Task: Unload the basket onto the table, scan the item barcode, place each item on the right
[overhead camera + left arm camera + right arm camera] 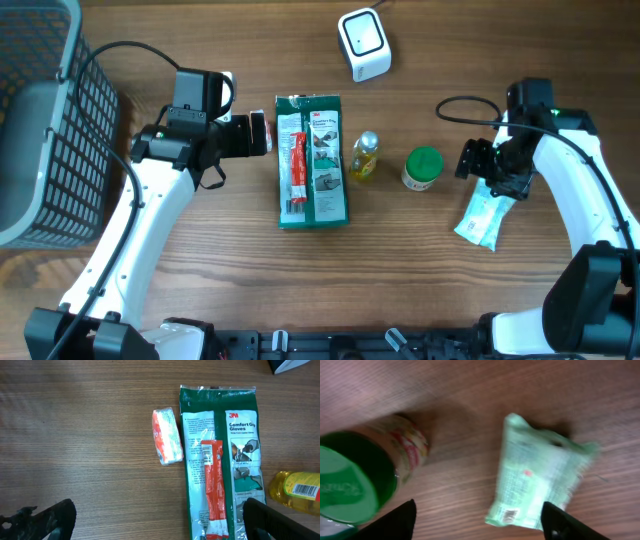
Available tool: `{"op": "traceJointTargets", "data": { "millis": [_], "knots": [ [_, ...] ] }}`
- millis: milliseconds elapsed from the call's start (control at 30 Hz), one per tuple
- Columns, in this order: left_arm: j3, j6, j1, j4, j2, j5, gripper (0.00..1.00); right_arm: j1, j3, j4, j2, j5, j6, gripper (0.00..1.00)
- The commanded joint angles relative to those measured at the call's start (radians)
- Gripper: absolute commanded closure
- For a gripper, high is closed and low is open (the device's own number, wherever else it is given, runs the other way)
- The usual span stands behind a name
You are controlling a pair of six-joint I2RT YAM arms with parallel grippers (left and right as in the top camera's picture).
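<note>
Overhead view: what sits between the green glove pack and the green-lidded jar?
A small yellow bottle, close beside the glove pack, with bare wood before the jar. The overhead view shows it.

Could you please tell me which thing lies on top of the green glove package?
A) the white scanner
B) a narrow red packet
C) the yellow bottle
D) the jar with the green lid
B: the red packet lies lengthwise on the glove package, while the bottle and the jar are off to its side, not on it.
</note>
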State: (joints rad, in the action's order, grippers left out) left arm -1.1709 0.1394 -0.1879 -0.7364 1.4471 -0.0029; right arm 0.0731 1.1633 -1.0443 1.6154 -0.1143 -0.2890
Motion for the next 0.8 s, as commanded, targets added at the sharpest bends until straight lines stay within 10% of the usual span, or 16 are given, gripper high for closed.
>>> {"op": "traceJointTargets", "data": {
  "millis": [0, 767],
  "knots": [
    [-0.010, -0.004, 0.002, 0.003, -0.005, -0.010, 0.00, -0.010, -0.007, 0.039, -0.016, -0.150, 0.051, 0.22],
    [-0.010, -0.004, 0.002, 0.003, -0.005, -0.010, 0.00, -0.311, -0.026, 0.243, 0.083, 0.089, -0.211, 0.21]
  ]
}}
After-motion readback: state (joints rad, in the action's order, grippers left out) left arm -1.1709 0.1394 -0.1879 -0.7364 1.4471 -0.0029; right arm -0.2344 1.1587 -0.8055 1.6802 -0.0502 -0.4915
